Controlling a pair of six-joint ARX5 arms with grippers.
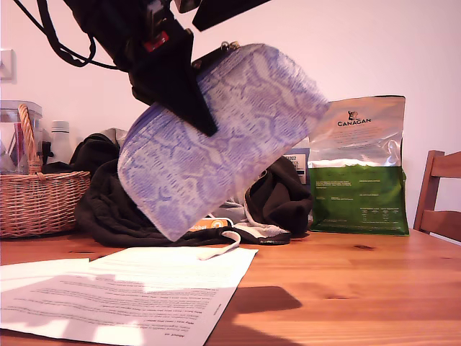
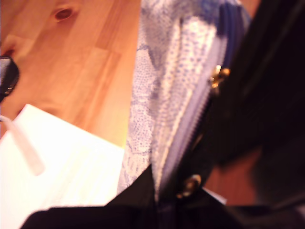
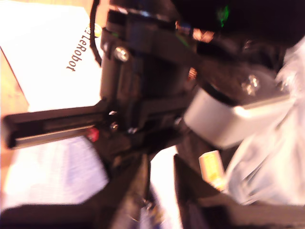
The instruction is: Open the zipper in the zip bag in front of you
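The zip bag [image 1: 238,144], a lilac-and-white snakeskin pouch, hangs tilted in the air above the table. My first gripper [image 1: 180,97] is shut on its upper edge, one black finger lying across the front face. In the first wrist view the bag [image 2: 157,95] runs away from that gripper [image 2: 162,200], with the purple zipper [image 2: 206,112] and a gold fitting [image 2: 218,76] along its edge. The zipper's end [image 1: 229,47] shows at the bag's top. My second gripper [image 1: 216,16] hovers just above it. Its fingers [image 3: 138,191] stand a narrow gap apart, blurred, facing the first arm [image 3: 143,86].
Printed papers [image 1: 122,288] lie on the wooden table [image 1: 346,288] under the bag. Behind are dark clothing [image 1: 108,209], a wicker basket [image 1: 39,202] at the exterior view's left, a green-and-silver Canagan bag [image 1: 360,166], and a chair [image 1: 439,194] at its right.
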